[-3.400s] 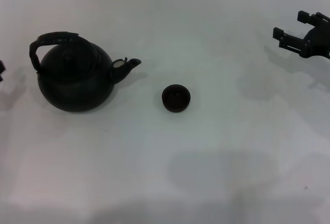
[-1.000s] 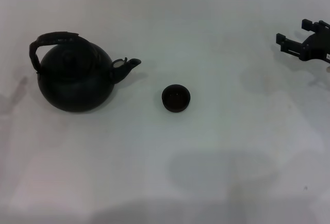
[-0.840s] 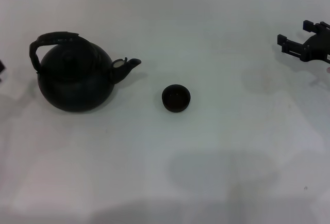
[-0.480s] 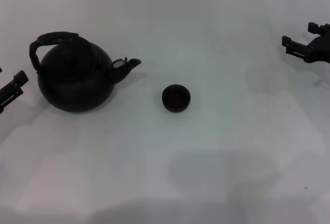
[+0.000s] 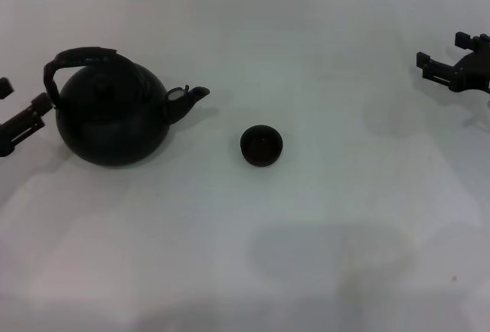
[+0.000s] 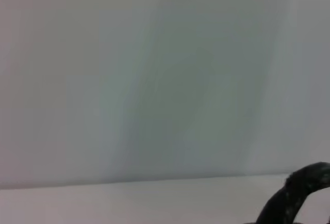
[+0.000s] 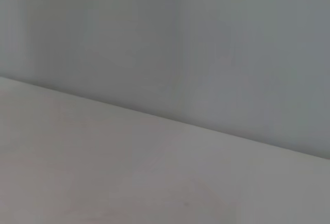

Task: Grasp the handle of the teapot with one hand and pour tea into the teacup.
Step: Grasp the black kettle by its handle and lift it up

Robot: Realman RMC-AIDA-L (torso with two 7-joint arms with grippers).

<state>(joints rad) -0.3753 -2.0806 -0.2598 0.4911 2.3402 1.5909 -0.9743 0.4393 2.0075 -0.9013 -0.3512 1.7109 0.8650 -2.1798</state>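
Note:
The matte-black teapot (image 5: pixel 111 118) stands upright on the white table at the left, its spout (image 5: pixel 193 94) pointing right. Its rough arched handle (image 5: pixel 76 60) loops over the lid; a piece of the handle (image 6: pixel 301 193) also shows in the left wrist view. The tiny black teacup (image 5: pixel 262 145) sits to the right of the spout, apart from the pot. My left gripper (image 5: pixel 18 105) is open at the left edge, just beside the handle's left end and not touching it. My right gripper (image 5: pixel 449 55) hangs open at the far right edge, holding nothing.
The white table (image 5: pixel 306 255) spreads all around the pot and cup. A pale wall (image 7: pixel 206 38) rises behind the table's far edge. A soft shadow lies on the table near the front.
My left gripper has come into view from the left edge and moved up beside the teapot's handle. The right gripper has drawn back a little to the right. Teapot and teacup have not moved.

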